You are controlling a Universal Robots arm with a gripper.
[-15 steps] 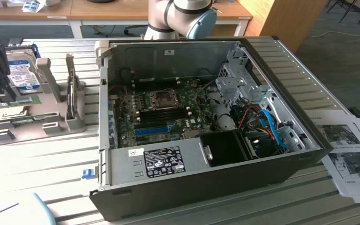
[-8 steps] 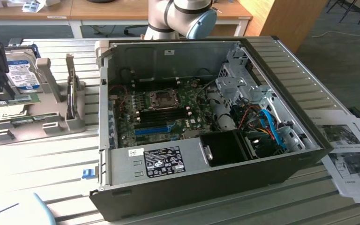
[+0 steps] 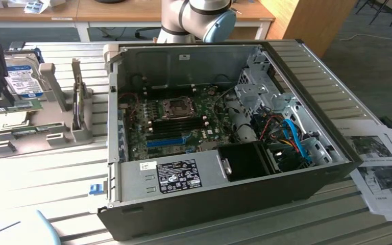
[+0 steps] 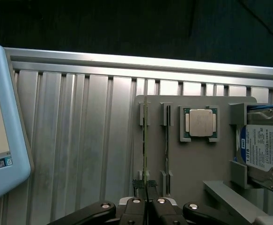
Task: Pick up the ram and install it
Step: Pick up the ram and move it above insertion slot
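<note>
Pinching the ram (image 4: 145,140) near its middle, jaws beside open ribbed table (image 4: 80,140)

Green ram (image 4: 145,140), grey rack (image 4: 197,159)

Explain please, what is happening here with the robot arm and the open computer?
The arm's claw is shut near the middle of the thin green ram, which is held on edge above the grey holder that also carries a hard drive. The open computer case sits apart; the ram is not yet installed.

An open computer case (image 3: 250,204) sits between a hard drive (image 3: 24,81) and printed sheets (image 3: 378,150).
</note>
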